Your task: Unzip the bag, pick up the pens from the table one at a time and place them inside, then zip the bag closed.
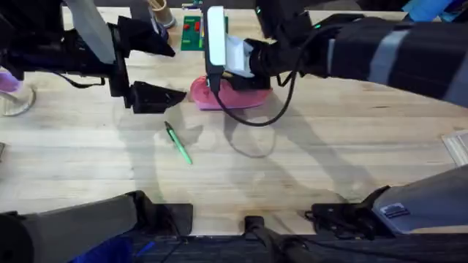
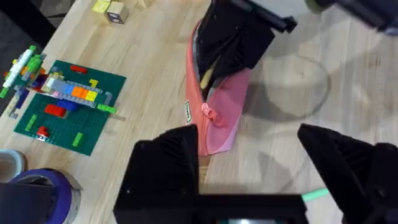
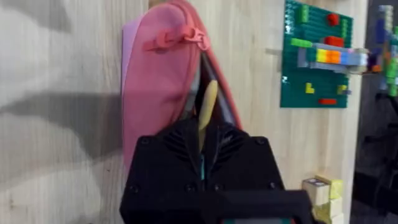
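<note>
Pinching the thin yellow-orange pen (image 3: pixel 207 106) between pressed-together fingers, the right gripper (image 3: pixel 202 155) is feeding it into the unzipped mouth of the pink soft fabric pouch (image 1: pixel 230 95), lying far across the light plank table (image 1: pixel 329 161). Being limp, the pouch could sag shut, so its zipper pull (image 3: pixel 200 41) is the best hold. Light and stiff, the bright green pen (image 1: pixel 178 142) is waiting near the left gripper (image 2: pixel 249 162), hovering with fingers spread, beside the pouch.

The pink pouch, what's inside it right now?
The pink pouch is unzipped; the yellow-orange pen, pinched in the right gripper, pokes into its opening. Deeper contents are hidden by fabric and the gripper.
</note>
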Motion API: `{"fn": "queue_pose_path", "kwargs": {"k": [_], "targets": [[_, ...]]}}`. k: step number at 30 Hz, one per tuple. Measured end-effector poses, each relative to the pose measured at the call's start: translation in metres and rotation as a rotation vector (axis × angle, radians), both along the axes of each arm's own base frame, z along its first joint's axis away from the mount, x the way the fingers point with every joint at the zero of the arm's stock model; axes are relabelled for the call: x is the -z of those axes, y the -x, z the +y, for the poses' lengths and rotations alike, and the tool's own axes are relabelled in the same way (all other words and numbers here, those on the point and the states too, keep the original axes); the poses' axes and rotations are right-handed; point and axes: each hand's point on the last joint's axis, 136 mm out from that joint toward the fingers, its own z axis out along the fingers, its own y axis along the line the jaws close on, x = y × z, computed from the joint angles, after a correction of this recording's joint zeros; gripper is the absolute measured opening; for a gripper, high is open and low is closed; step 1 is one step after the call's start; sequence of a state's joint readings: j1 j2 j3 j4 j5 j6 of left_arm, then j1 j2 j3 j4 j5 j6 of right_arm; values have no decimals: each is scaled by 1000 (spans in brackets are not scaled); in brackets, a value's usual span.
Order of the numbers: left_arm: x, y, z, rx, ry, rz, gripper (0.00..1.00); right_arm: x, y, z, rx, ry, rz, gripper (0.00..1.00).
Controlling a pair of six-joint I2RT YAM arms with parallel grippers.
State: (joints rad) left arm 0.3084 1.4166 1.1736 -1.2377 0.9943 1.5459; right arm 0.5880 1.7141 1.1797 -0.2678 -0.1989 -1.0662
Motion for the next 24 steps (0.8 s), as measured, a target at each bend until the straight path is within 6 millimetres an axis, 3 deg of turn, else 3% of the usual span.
{"fn": "queue_pose_path", "kwargs": {"k": [8, 9, 10, 15, 16, 24], "targets": [[0, 0, 0, 0, 0, 0, 993, 19, 0, 1, -37, 39, 9, 35], [0, 0, 0, 0, 0, 0, 993, 20, -1, 1, -38, 40, 9, 70], [0, 0, 0, 0, 0, -1, 993, 20, 0, 1, -40, 40, 8, 150], [0, 0, 0, 0, 0, 0, 993, 19, -1, 3, -46, 40, 1, 871], [0, 0, 0, 0, 0, 0, 993, 19, -1, 3, -48, 40, -1, 962], [0, 6, -2, 0, 11, 35, 993, 17, 0, 3, -31, 32, 10, 996]]}}
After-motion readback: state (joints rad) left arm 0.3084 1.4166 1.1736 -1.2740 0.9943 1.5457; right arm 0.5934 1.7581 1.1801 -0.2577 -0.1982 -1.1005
